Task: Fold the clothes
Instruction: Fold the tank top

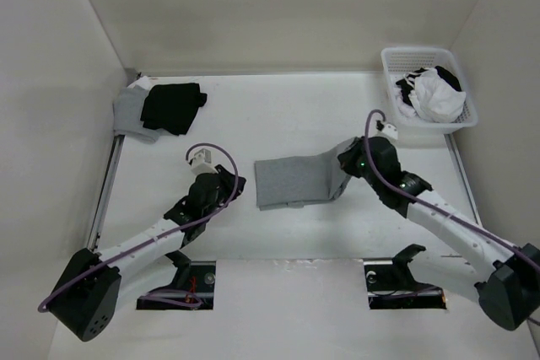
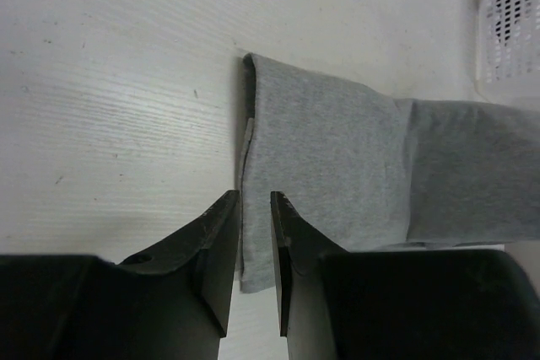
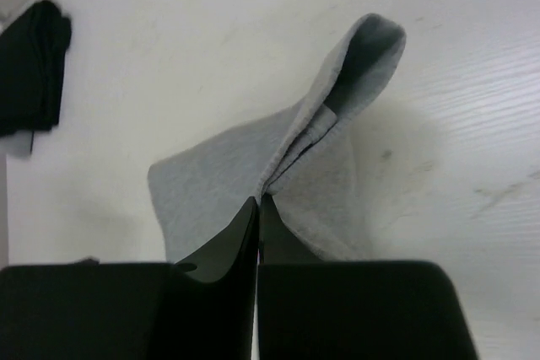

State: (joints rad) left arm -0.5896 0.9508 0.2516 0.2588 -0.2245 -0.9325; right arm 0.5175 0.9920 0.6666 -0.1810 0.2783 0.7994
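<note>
Pinching the right-hand edge of the grey tank top (image 3: 253,158), the right gripper (image 3: 258,201) has its jaws pressed together on a gathered bunch of knit. It holds that edge raised off the table (image 1: 278,115) so that the cloth curls into a standing loop, which looks like the start of carrying the raised side over the flat part for the next fold. The rest of the garment lies flat in the middle of the table, between the 2 arms, layered into a rough rectangle. The left gripper (image 2: 255,200) hangs at the garment's left edge with its jaws a narrow gap apart and nothing between them; it hovers clear of the cloth and does not steady that side, while the right arm folds alone. A black garment (image 1: 173,105) on a light-grey one sits at the far left corner, and a basket (image 1: 386,61) of white and black clothes sits at the far right, both well apart from the work.
</note>
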